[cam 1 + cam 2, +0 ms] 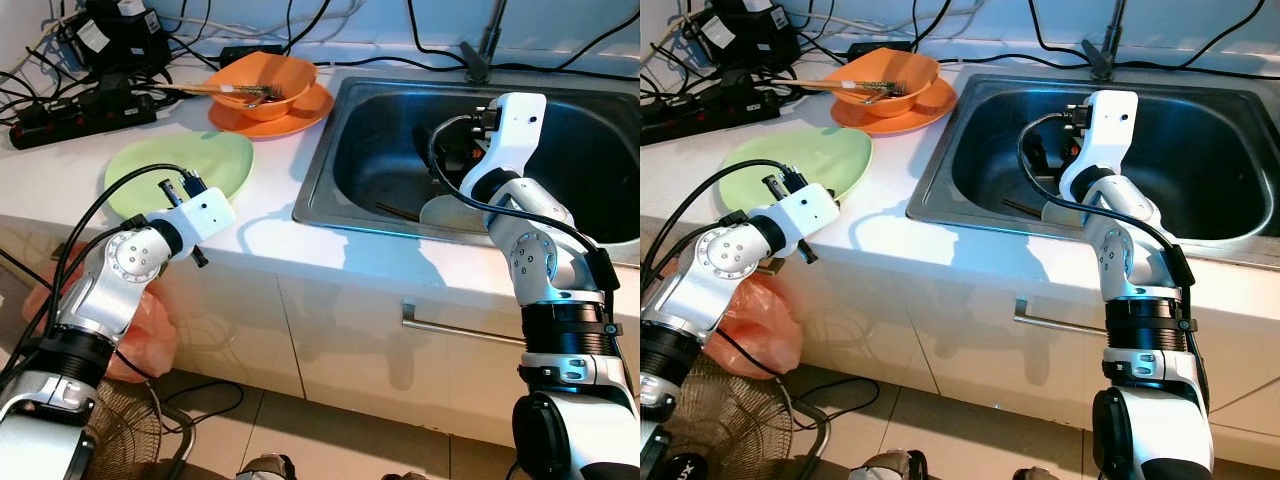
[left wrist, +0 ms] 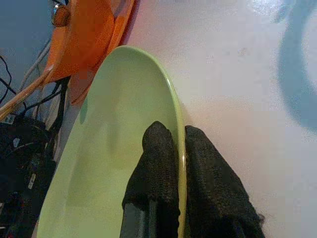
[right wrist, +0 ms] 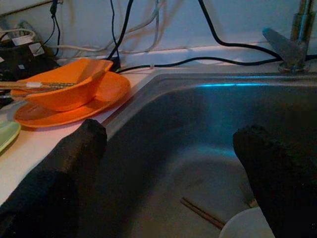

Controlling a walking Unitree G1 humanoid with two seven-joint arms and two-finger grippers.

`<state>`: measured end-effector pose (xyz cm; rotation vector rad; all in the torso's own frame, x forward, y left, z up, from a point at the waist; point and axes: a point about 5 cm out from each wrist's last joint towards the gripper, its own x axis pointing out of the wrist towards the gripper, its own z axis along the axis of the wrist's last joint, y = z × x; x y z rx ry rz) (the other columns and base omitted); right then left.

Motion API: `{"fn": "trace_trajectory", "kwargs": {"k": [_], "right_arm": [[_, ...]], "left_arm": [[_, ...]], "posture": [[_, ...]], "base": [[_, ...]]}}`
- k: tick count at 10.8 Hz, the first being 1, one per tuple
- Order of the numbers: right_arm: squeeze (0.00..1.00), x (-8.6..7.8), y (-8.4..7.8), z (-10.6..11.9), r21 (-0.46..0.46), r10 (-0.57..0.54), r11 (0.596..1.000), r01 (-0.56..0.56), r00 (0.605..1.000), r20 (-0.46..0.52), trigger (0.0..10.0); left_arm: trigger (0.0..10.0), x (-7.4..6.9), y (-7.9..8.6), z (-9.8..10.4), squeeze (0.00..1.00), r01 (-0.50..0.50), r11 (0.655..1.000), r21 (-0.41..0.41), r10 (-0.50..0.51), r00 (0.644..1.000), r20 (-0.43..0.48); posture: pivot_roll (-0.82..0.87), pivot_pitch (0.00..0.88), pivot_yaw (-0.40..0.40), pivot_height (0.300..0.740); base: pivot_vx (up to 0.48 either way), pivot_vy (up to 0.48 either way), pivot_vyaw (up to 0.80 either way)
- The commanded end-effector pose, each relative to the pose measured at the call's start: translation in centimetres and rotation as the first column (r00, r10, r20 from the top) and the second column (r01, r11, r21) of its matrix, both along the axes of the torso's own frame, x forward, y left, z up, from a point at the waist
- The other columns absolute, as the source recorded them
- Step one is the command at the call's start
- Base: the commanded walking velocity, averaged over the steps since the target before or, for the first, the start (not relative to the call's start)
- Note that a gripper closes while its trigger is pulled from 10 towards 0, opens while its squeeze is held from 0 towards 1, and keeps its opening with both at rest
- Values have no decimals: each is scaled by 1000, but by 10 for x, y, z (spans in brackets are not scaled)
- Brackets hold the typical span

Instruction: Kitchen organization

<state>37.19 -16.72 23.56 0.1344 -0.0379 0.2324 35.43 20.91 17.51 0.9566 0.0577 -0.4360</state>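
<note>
Pinched between the two black fingers of the left gripper (image 2: pixel 171 193) is the rim of the pale green round plate (image 1: pixel 215 165), which lies flat on the white countertop (image 1: pixel 270 215) with its near edge close to the counter's front lip, at about nine o'clock in the head views. Beyond it, at about eleven o'clock, an orange bowl (image 1: pixel 262 85) holding wooden chopsticks (image 1: pixel 215 90) sits in an orange plate (image 1: pixel 300 112), and a tangle of black cables and a power strip (image 1: pixel 80 115) crowds the back corner. My judgement: the grip takes only a thin bite of rim, so a quick lift could let the plate tip or slip out and drop over the lip to the tiled floor (image 1: pixel 300 420); a sweep toward the back would catch the orange stack or the cables. Open room lies toward three o'clock, a bare stretch of counter before the raised edge of the stainless steel sink (image 1: pixel 330 170). The right gripper (image 3: pixel 168 168) hangs over that sink, fingers spread wide and holding nothing, above a pair of dark chopsticks (image 3: pixel 203 212) and a white dish (image 1: pixel 445 212).
</note>
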Motion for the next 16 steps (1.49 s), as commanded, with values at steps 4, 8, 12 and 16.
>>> {"fn": "trace_trajectory", "kwargs": {"k": [4,8,12,16], "right_arm": [[0,0,-1,-2,-32,49,998,-50,998,-35,10000],[0,-1,0,-5,-33,65,997,-67,996,-56,10000],[0,1,0,-7,128,151,983,-130,974,-166,10000],[0,-5,-16,5,233,273,948,-217,930,-247,10000]], "left_arm": [[0,-21,-36,-1,0,130,990,-50,-129,991,25],[0,-37,-63,8,0,196,977,-84,-182,971,153],[0,-57,-103,6,0,384,920,-72,-350,891,289],[0,-55,-127,-8,0,464,885,-45,-428,847,315]], "posture": [[117,110,66,740],[117,110,62,740],[114,108,56,740],[81,117,55,740]], "base": [[0,0,0],[0,0,0],[0,0,0],[0,0,0]]}}
